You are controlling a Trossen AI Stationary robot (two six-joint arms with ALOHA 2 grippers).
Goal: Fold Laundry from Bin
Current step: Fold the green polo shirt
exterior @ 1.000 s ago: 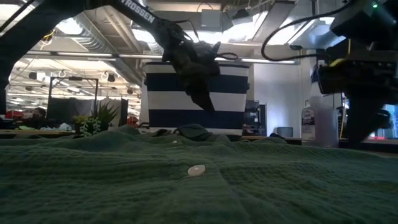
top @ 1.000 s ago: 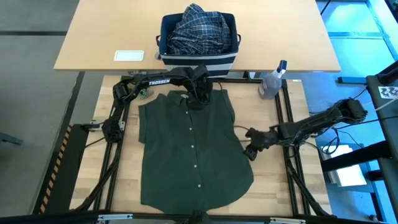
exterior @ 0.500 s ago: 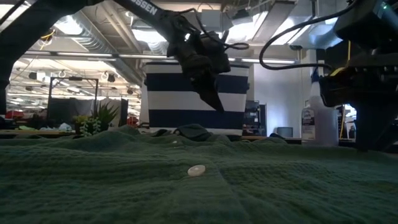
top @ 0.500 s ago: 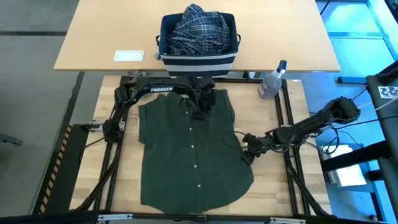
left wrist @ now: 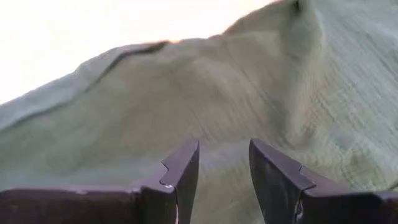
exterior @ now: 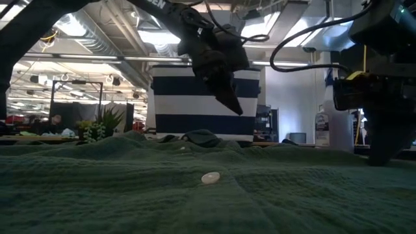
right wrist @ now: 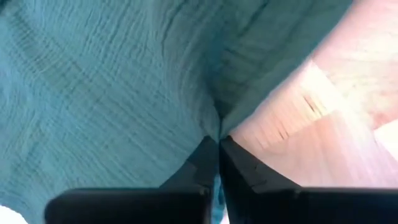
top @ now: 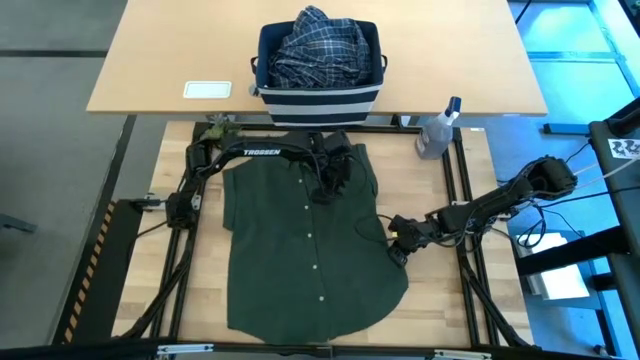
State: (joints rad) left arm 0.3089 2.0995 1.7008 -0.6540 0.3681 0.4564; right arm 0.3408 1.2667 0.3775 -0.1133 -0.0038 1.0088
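i look at my right gripper (top: pixel 397 256) first. its two fingers (right wrist: pixel 205 163) are pressed tight together, and they pinch the edge of the dark green shirt (top: pixel 310 240). from its own wrist camera i see the cloth (right wrist: pixel 112 81) bunch up into a little fold right at the tips. on one side of the tips there is green cloth, on the other side there is bare wood table (right wrist: pixel 323 124). from above, this gripper sits at the right edge of the shirt, about the middle of its length, down on the table.

my left gripper (top: pixel 330 180) is partly open. there is a gap between its two fingers (left wrist: pixel 180 171) and nothing is in that gap. i see green cloth (left wrist: pixel 249 93) past the tips, close by, but the fingers do not hold it. in the low view this gripper (exterior: pixel 233 104) hangs in the air, above the shirt (exterior: pixel 195 195), with its tips pointing down. from above, it is over the top part of the shirt, near the collar.

the green shirt lies flat and spread out on the table (top: pixel 440 190), buttons up. most of it lies between my two grippers and toward the near end of the table from them.

the bin (top: pixel 318 90) with blue and white stripes is past my left gripper, on the far table. the plaid shirt (top: pixel 318 45) is piled inside it. a clear spray bottle (top: pixel 438 130) stands at the far right corner of the shirt's table, well away from my right gripper.
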